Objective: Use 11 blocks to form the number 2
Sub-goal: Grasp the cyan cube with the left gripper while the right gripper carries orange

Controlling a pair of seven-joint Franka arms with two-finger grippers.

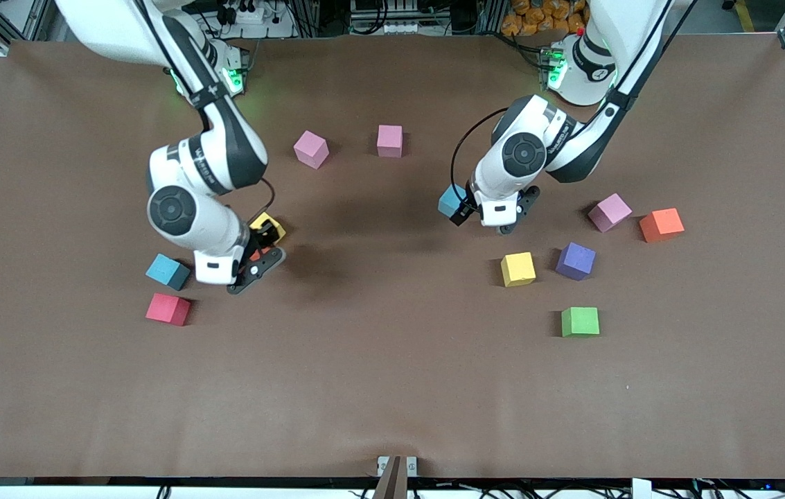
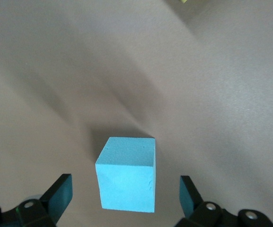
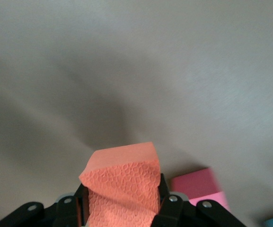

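Nothing of the number 2 is laid out yet; the blocks lie scattered singly over the counter (image 1: pixel 392 388).

Right gripper (image 3: pixel 122 210): fingers pinch an orange block (image 3: pixel 122 187), held over bare counter just beside a yellow block (image 1: pixel 269 225), with a red block (image 1: pixel 168 309) and a blue block (image 1: pixel 168 271) close by toward the right arm's end. Risk: the foam is squeezed visibly, so it could twist or spring sideways on release and land askew.

Left gripper (image 2: pixel 127 198): fingers spread wide on either side of a light blue block (image 2: pixel 127 175), not touching it. Risk: the block sits slightly turned between them, so closing may rotate or nudge it instead of seating flat.

Two pink blocks (image 1: pixel 311 149) (image 1: pixel 389 141) lie near the bases.
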